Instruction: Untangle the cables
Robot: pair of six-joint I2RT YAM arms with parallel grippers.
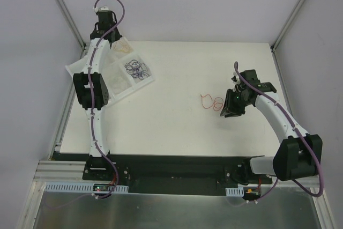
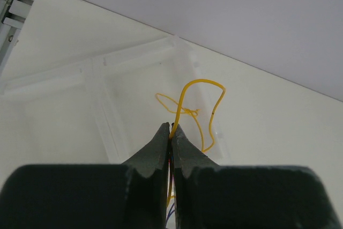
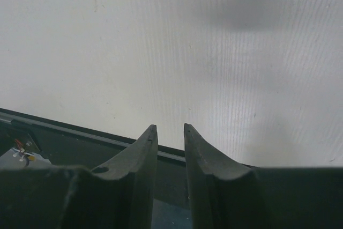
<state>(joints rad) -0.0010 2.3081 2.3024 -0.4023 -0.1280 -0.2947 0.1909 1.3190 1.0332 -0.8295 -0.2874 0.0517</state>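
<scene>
The left gripper [image 2: 171,131] is clamped on a yellow cable [image 2: 188,100], whose loops curl up past the fingertips over a clear tray [image 2: 107,68] at the table's far left. In another tray compartment sits a dark tangle [image 1: 136,69] of black, blue and purple cables. A red cable [image 1: 212,101] lies loose on the white table [image 1: 177,132], well apart from the tray. Just beside it, the right gripper [image 3: 170,130] hangs with jaws parted, holding nothing.

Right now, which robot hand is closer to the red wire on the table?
Right. The right gripper hovers beside the red wire. The left gripper is far away at the tray, pinching a yellow wire.
</scene>
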